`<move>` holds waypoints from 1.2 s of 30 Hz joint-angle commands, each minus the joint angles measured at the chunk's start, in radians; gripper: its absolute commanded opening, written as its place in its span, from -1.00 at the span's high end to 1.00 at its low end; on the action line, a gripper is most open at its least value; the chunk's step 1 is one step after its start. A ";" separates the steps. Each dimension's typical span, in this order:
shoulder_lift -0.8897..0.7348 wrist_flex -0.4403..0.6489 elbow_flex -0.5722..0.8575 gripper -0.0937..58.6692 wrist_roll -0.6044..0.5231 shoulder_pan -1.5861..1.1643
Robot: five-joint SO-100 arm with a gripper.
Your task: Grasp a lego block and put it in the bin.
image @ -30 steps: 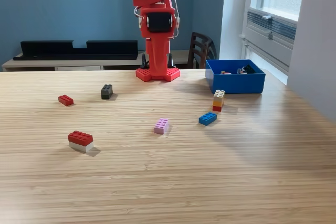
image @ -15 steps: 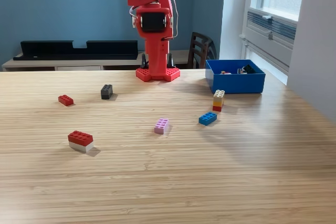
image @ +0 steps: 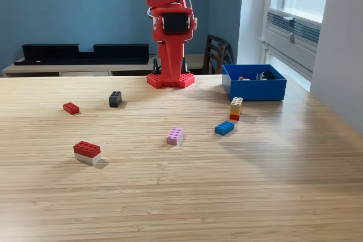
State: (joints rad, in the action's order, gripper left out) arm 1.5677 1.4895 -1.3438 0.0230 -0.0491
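Exterior view of a wooden table (image: 187,196) with the red arm (image: 169,26) standing folded upright on its base (image: 170,80) at the far edge. The claw cannot be made out: the arm's upper part is cut off by the top of the frame, so whether the claw is spread or pressed together cannot be told, and places below are given relative to the arm.

From the exterior view's left: a small red brick (image: 71,107) lies well to the left of the arm and nearer the camera. A red-and-white stacked brick (image: 87,152) lies nearer the camera again, well apart from the arm. A dark grey brick (image: 115,98) lies left of the base and a little in front of it. A pink brick (image: 174,135) lies almost straight in front of the base, out on the open table. A blue brick (image: 224,127) lies in front and to the right. Just behind it stands a small upright stack of cream, orange and red bricks (image: 236,107).

The bin (image: 253,88) sits to the right of the base, near the table's far right corner, apart from the arm. It holds several small pieces, too small to identify.

Behind the table, a dark chair (image: 216,52) is partly hidden by the table and bin.
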 commanded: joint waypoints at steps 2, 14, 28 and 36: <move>0.006 -0.026 -0.017 1.00 0.052 -0.126; 0.008 -0.138 -0.156 0.99 0.272 -0.390; 0.009 -0.272 -0.380 0.39 0.514 -0.486; 0.009 -0.275 -0.371 0.33 0.520 -0.523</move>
State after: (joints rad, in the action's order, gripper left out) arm 1.5570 1.2226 -1.7441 0.5415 -0.5584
